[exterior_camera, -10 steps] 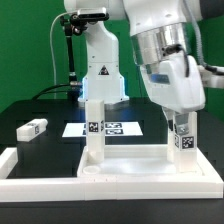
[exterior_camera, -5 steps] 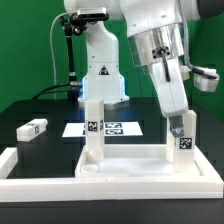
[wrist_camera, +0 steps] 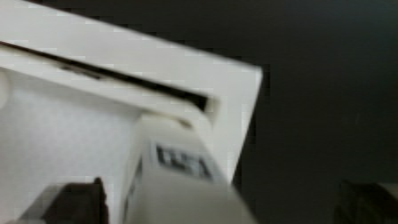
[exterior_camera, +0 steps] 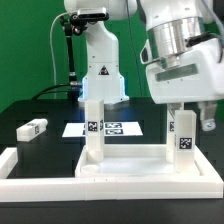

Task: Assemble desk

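Desk top panel (exterior_camera: 135,165): one, lying flat on the black table (exterior_camera: 30,105), tucked into the corner of the white border bars (exterior_camera: 30,170).

Legs standing upright on the panel: three. First leg (exterior_camera: 93,130) at the panel's corner toward the exterior view's left, tag facing the camera. Second leg (exterior_camera: 183,134) at the corner toward the exterior view's right, tag also facing the camera. Third leg behind the second.

Loose leg (exterior_camera: 32,128): one, lying on its side on the table, well apart from the panel, toward the exterior view's left.

Marker board (exterior_camera: 105,128): one, flat on the table behind the panel.

Gripper (exterior_camera: 192,112): one, over the second leg, jaws spread apart, holding nothing. Wrist view is blurred; shows that leg (wrist_camera: 178,160) and the panel (wrist_camera: 89,110) below.
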`<state>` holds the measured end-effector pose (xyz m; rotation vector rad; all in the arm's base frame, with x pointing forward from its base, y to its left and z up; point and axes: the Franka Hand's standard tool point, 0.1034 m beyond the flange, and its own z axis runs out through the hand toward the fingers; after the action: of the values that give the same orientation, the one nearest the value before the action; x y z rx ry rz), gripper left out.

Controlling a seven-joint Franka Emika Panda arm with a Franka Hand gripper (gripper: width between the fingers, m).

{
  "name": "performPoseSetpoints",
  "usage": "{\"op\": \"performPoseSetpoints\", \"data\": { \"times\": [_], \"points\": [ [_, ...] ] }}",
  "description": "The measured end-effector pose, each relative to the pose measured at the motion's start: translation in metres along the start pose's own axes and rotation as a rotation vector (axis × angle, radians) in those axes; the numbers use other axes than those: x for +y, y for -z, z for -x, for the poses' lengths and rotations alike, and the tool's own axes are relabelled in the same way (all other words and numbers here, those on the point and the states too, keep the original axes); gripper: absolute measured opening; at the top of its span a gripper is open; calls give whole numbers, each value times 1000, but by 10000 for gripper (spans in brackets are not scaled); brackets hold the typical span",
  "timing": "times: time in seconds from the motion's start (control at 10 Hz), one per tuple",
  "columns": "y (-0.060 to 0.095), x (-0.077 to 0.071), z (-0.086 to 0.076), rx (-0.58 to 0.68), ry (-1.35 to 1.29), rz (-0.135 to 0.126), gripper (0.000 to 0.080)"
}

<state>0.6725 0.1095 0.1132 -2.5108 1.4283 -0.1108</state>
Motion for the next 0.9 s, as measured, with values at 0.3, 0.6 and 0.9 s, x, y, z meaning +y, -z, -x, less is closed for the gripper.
{"op": "performPoseSetpoints", "data": {
  "times": [0.3, 0.6, 0.9],
  "points": [
    [-2, 3, -1, 0, 190, 11, 649],
    [-5, 15, -13, 12, 419, 19, 649],
    [-5, 15, -14, 16, 456, 26, 649]
  ]
}}
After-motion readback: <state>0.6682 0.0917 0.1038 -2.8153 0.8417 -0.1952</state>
